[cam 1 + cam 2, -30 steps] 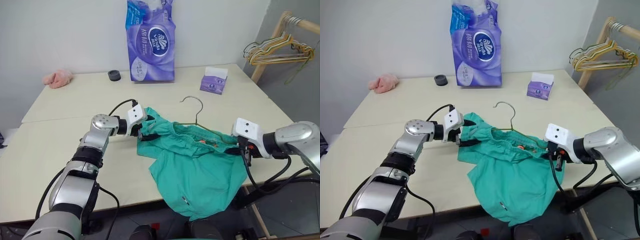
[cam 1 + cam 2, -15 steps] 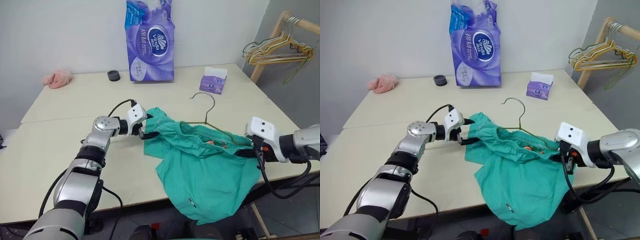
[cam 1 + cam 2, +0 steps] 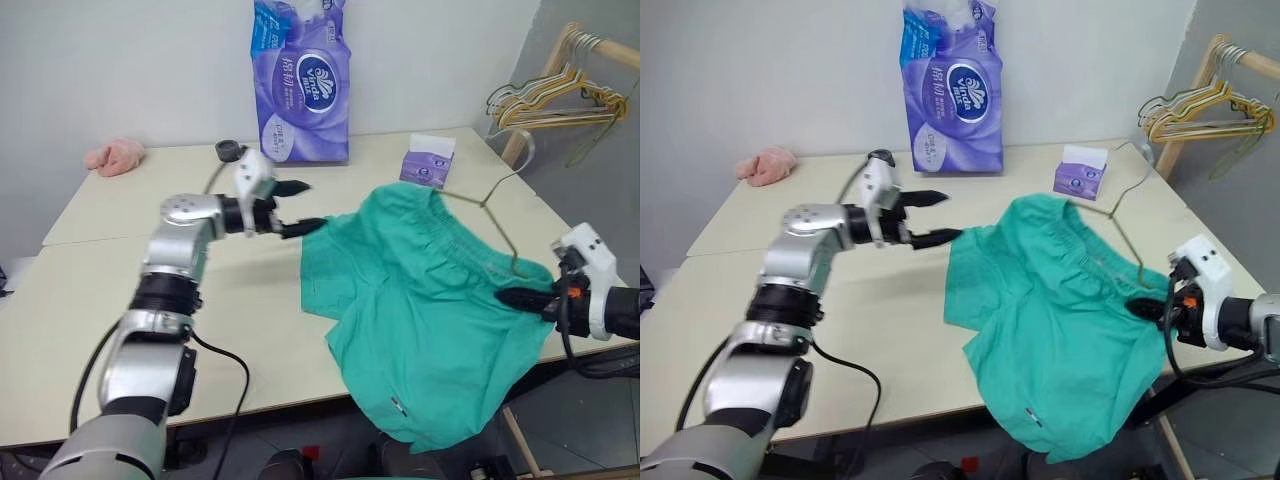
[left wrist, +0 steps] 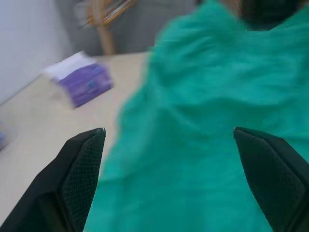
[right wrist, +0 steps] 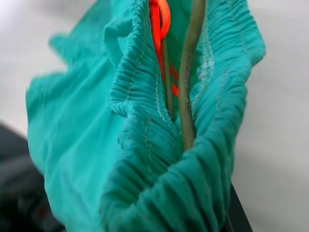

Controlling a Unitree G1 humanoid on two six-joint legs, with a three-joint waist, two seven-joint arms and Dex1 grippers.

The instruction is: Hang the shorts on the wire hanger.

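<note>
Your right gripper (image 3: 522,297) is pinched on the gathered waistband of the shorts (image 3: 430,310) at the right edge of the worktop (image 3: 90,290). In the right wrist view the waistband is bunched over the olive wire of the hanger (image 5: 189,82), with an orange cord beside the wire; the wire runs inside the waist opening.

The shorts lie spread over the near right part of the worktop. One leg overhangs the near edge, and the small white tag sits on that hanging part. The far side of the waistband rises off the surface. The hanger's hook (image 3: 500,190) pokes out beyond the waistband, tilted toward the far right corner, close to the tissue box (image 3: 427,161).

Your left gripper (image 3: 296,208) is spread wide and holds nothing. It hangs above the worktop, just beside the left edge of the shorts and apart from the fabric.

The left half of the worktop is open from the near edge to the far edge. A pink cloth (image 3: 114,156) lies at the far left corner. A black ring (image 3: 229,150) and a tall purple pack (image 3: 302,80) stand along the far edge. Off the right edge, a wooden rack (image 3: 560,80) carries a bunch of wire hangers (image 3: 545,105), well apart from the shorts.
</note>
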